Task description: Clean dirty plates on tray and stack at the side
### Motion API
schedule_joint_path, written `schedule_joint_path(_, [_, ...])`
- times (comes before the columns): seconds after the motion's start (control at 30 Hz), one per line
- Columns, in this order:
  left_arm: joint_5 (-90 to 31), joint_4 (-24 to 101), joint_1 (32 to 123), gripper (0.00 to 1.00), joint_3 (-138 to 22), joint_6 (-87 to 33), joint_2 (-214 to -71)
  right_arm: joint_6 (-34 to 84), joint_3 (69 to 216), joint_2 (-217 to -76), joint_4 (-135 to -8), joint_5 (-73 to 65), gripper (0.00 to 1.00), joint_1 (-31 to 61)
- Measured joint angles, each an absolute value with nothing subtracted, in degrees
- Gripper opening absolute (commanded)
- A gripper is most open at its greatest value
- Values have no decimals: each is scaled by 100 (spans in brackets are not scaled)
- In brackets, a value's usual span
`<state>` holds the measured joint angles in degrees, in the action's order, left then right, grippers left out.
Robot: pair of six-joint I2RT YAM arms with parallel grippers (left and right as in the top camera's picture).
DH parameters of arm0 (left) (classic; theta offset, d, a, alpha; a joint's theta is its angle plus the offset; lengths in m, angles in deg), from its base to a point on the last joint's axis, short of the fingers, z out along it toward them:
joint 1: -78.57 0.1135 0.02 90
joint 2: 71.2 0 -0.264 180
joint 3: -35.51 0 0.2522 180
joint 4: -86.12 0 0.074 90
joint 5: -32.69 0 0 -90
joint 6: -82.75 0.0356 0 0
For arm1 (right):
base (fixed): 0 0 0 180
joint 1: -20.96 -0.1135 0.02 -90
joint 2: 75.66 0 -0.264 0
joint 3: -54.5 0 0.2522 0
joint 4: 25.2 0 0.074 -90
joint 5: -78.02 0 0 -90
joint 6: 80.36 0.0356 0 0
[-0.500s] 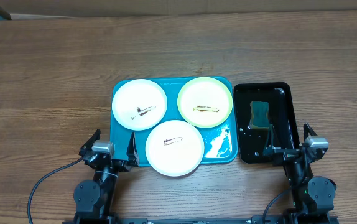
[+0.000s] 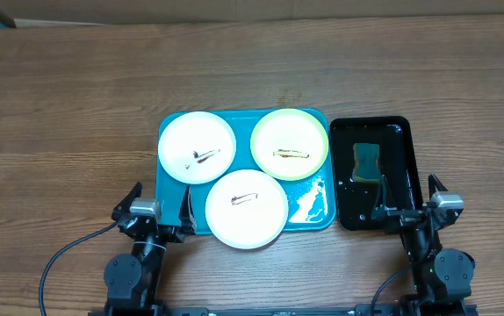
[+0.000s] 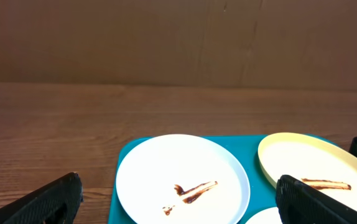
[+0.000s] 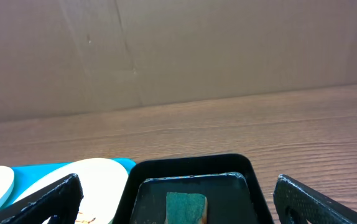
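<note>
robot test bench: wood table (image 2: 59,105) walled by cardboard (image 3: 166,37).

You have nothing to read in these views. No letters, numbers, labels, brands or signs show on the dirty plates (image 2: 198,132), the tray (image 2: 320,186), the black tray (image 2: 399,175) or the worktop (image 2: 68,114). The brown smears on the plates are only streaks, not writing.
</note>
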<state>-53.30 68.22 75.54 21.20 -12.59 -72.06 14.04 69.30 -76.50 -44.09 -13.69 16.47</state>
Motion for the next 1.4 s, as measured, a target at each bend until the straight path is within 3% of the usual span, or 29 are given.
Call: schedule_joint_path(1.4, [-5330,6824,7554,100,2120,-1270,-7206,1501,6930,-7650,-4411,-1249,100,1647])
